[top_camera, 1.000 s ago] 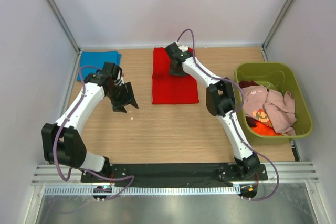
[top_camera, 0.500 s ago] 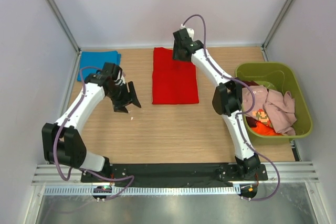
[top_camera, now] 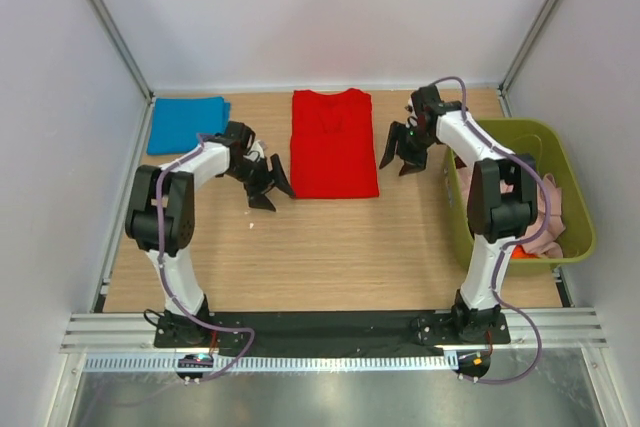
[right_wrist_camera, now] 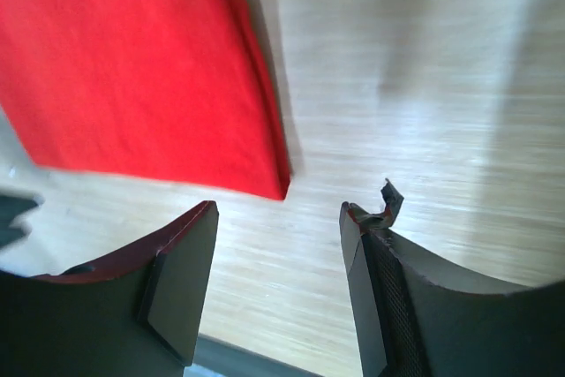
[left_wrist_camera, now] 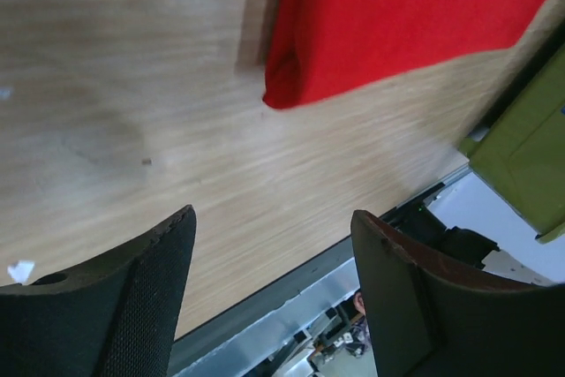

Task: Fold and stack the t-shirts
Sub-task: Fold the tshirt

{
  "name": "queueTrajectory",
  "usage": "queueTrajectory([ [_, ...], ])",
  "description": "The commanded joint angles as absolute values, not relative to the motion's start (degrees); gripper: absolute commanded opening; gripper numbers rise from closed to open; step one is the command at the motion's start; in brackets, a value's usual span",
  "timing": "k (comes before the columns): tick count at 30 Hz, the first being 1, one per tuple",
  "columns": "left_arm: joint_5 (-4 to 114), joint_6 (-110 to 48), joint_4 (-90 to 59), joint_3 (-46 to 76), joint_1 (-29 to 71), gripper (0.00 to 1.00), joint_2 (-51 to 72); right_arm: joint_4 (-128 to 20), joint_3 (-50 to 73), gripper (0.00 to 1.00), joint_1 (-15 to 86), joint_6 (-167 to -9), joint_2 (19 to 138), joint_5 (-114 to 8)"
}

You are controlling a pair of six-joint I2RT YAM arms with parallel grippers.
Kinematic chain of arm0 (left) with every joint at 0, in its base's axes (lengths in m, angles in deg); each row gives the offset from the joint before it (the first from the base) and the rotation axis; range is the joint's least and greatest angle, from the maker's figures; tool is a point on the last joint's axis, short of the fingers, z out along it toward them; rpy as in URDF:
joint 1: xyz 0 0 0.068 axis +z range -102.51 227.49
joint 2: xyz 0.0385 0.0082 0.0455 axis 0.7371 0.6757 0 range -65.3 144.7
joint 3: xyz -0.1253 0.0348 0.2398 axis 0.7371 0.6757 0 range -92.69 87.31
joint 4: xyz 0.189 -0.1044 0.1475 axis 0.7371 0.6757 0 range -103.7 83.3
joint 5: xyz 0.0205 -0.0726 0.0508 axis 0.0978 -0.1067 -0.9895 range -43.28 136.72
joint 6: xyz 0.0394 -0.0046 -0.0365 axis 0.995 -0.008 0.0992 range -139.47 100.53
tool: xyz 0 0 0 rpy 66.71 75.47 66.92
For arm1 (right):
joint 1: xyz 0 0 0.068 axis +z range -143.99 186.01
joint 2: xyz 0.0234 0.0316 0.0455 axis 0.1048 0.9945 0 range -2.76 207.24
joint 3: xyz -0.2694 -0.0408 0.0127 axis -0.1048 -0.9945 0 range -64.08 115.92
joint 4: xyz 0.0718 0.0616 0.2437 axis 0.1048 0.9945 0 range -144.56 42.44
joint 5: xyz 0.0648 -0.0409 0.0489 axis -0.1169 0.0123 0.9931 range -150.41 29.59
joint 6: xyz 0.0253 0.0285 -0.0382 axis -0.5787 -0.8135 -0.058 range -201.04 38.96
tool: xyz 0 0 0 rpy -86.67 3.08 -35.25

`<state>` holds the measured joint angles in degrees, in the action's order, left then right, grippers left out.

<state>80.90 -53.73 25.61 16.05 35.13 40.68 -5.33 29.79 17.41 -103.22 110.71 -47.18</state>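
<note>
A bright red t-shirt (top_camera: pixel 334 142) lies flat in a long folded strip at the back middle of the table, collar at the far end. My left gripper (top_camera: pixel 272 192) is open just off its left near corner and holds nothing. In the left wrist view that gripper (left_wrist_camera: pixel 272 216) hangs over bare wood, with the red t-shirt (left_wrist_camera: pixel 388 15) ahead of the fingers. My right gripper (top_camera: pixel 397 162) is open beside the shirt's right edge. Seen from the right wrist, this gripper (right_wrist_camera: pixel 280 211) is empty and the red t-shirt (right_wrist_camera: pixel 132 68) has a corner near the fingertips. A folded blue t-shirt (top_camera: pixel 185 122) lies at the back left.
The olive-green bin (top_camera: pixel 560 162) stands at the right edge with pale pink cloth (top_camera: pixel 548 209) inside, partly behind my right arm. The bin (left_wrist_camera: pixel 530 147) also shows in the left wrist view. A small white scrap (top_camera: pixel 250 225) lies on the wood. Grey walls close off the table.
My right gripper has left the far end of the red t-shirt and swung to its right side. My left gripper has moved right to the shirt's left edge. Both have opened wider.
</note>
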Motion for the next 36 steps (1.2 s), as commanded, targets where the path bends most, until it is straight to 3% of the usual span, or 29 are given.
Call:
queueTrajectory([
  [1,84.9,-55.7,21.5,12.7,35.1,0.72,43.7,-10.3,21.3,0.64,17.6,-102.2,107.0,-33.1],
  [10,81.9,-63.4,18.6,11.6,34.0,0.7,49.7,-25.2,10.5,0.63,17.0,-109.1,107.7,-28.1],
  [19,80.3,-65.4,18.5,7.7,33.9,0.68,55.0,-20.6,12.3,0.61,16.7,-108.0,110.6,-33.6],
  [25,81.1,-65.4,19.1,6.5,33.6,0.59,57.0,-20.1,11.9,0.6,16.7,-107.1,111.1,-35.4],
  [30,81.6,-64.3,19.9,6.4,33.5,0.41,58.2,-21.6,12.4,0.51,16.6,-107.8,114.8,-34.9],
  [33,81.1,-62.9,20.9,6.8,33.5,0.26,58.3,-22.0,11.6,0.37,16.9,-108.4,115.6,-33.7],
  [34,80.9,-62.2,21.3,7.4,33.4,0.13,58.1,-22.2,11.2,0.26,16.8,-108.3,115.2,-33.7],
  [36,79.7,-61.5,21.5,8.8,33.4,0.0,57.3,-22.0,9.6,0.15,16.9,-107.9,114.5,-33.8],
])
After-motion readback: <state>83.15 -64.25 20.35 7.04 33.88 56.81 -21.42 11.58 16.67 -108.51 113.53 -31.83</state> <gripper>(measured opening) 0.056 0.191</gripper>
